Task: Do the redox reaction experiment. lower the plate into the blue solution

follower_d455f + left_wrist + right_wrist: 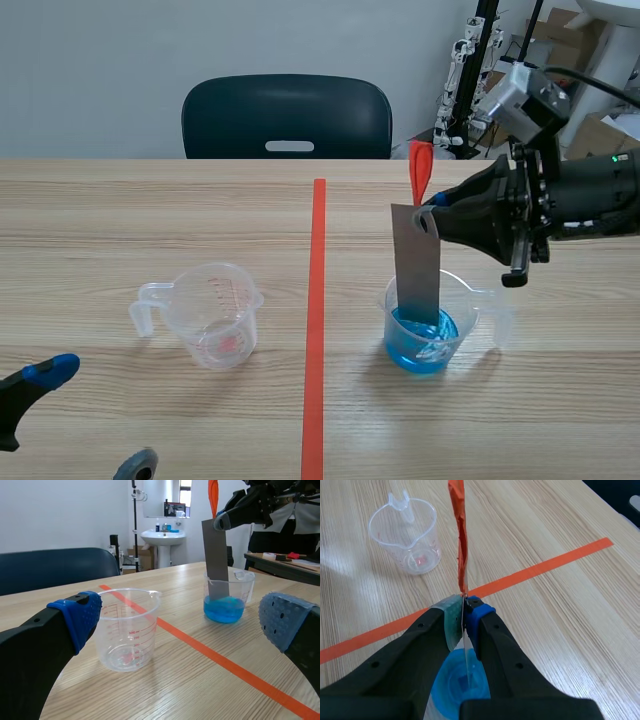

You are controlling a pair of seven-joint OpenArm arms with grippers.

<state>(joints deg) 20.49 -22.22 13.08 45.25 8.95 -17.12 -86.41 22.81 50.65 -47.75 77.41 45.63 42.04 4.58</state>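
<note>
A grey metal plate with an orange-red tag at its top hangs upright, its lower end inside a clear measuring cup of blue solution. My right gripper is shut on the plate's top edge. In the right wrist view the plate shows edge-on between the pads, the tag above, the blue solution below. The left wrist view shows the plate dipping into the blue cup. My left gripper stands open near the table's front left.
An empty clear measuring cup with red markings stands left of the orange-red tape line; it sits just ahead of my left gripper. A dark chair stands behind the table's far edge.
</note>
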